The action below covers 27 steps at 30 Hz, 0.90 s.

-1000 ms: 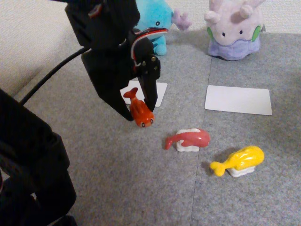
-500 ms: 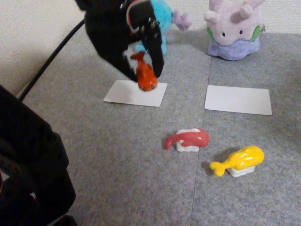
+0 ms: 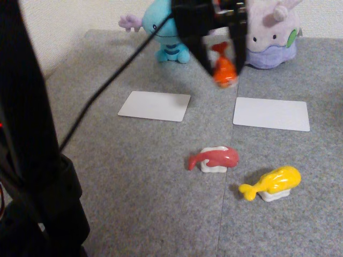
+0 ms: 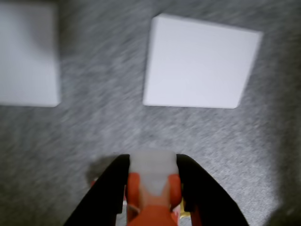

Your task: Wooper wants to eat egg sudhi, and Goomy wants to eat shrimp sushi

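I hold the gripper (image 3: 224, 68) at upper centre of the fixed view, jaws clamped on the shrimp sushi (image 3: 224, 72), raised in front of Goomy (image 3: 270, 33).

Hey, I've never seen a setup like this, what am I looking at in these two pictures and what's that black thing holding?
The black thing is a small robot arm ending in a two-finger pincer. The fixed view comes from a camera standing beside the grey mat; the wrist view comes from a camera riding on the arm, looking down past the pincer.

The pincer is shut on the shrimp sushi, an orange-red toy, held in the air above the mat. Below lie two white cards, a left card and a right card. Nearer the camera sit a pink-red sushi piece and the yellow egg sudhi. At the back stand two plush toys: blue Wooper and lilac Goomy.
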### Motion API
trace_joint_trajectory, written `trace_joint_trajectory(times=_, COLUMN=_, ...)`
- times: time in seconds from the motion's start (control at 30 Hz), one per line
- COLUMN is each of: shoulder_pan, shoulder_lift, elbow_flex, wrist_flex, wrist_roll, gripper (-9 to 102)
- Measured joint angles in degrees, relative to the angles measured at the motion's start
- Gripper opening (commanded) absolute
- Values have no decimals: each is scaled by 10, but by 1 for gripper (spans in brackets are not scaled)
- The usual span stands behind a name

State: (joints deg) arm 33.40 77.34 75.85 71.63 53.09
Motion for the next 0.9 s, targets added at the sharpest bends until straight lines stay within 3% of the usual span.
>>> trace_joint_trajectory(times=0.37, shoulder_pan=42, shoulder_lift=-176, elbow_flex=-177, wrist_flex=4, wrist_roll=-57, gripper=7)
trace_joint_trajectory(times=0.9, shoulder_pan=44, shoulder_lift=-272, elbow_flex=-194, wrist_flex=-95, wrist_roll=-59, gripper=7)
